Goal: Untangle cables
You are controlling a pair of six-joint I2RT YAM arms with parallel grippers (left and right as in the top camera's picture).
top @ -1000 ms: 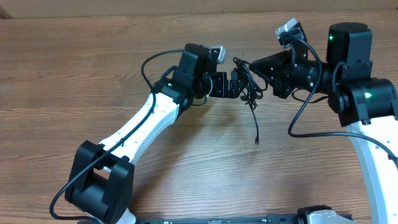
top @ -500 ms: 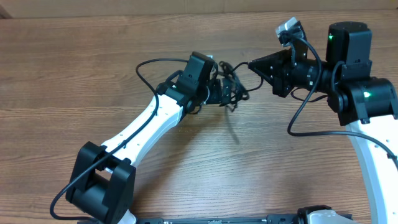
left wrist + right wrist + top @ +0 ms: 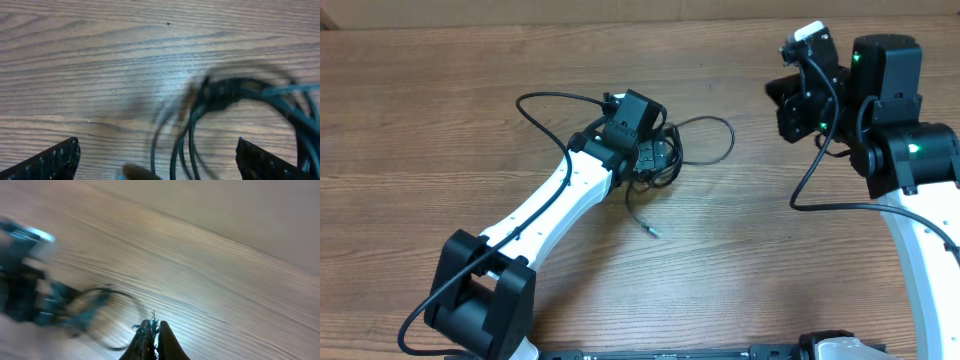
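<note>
The cables (image 3: 670, 148) are thin black cords bunched on the wooden table, with a loop (image 3: 722, 122) spreading right and a loose strand ending in a small plug (image 3: 653, 233). My left gripper (image 3: 658, 160) sits over the bunch. In the left wrist view it is open (image 3: 157, 146), with blurred cables (image 3: 225, 92) lying between its fingers. My right gripper (image 3: 788, 100) is raised at the far right, apart from the cables. In the right wrist view its fingers (image 3: 156, 326) are pressed together, and the cables (image 3: 100, 297) lie far off to the left.
The wooden table (image 3: 470, 90) fills the view. Thick black wires (image 3: 535, 100) run along both arms. The left arm (image 3: 550, 200) stretches diagonally from the front left. The right arm's base (image 3: 910, 160) stands at the right edge.
The right gripper has come away from the cables and pulled back to the far right. The left gripper moved left and down, and so did the bunch; the hanging strand now lies on the table.
</note>
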